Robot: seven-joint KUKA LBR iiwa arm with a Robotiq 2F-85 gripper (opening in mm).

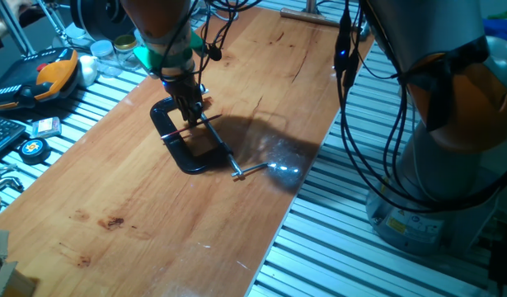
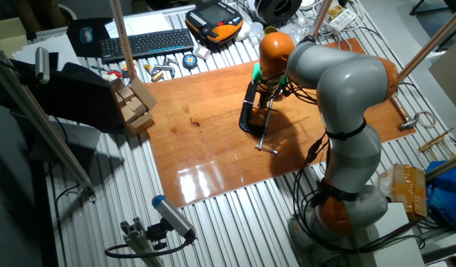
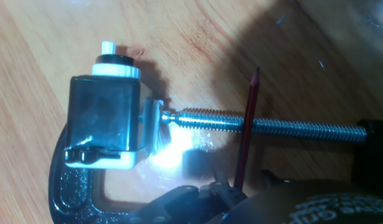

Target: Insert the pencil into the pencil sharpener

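Pencil (image 3: 248, 127) is lying ungripped below the end effector (image 3: 236, 186) at lower centre, crossing the clamp screw (image 3: 272, 124); sharpener (image 3: 105, 121) is sitting clamped at left, insertion still remaining.

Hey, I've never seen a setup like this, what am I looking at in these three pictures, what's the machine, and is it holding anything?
It is one robot arm, grey with orange joints, standing beside a long wooden table board. Two pictures come from fixed cameras on different sides of the table. The third comes from a camera on the hand, looking along the fingers.

On the board lies a big black C-shaped clamp with a shiny threaded steel screw rod. The clamp grips a small black-and-silver block, the pencil sharpener.

The gripper hangs just over the clamp. It holds nothing yet; on the clamp below it lies a thin red pencil with a dark tip, which in the hand view crosses the rod and is not in the sharpener yet.
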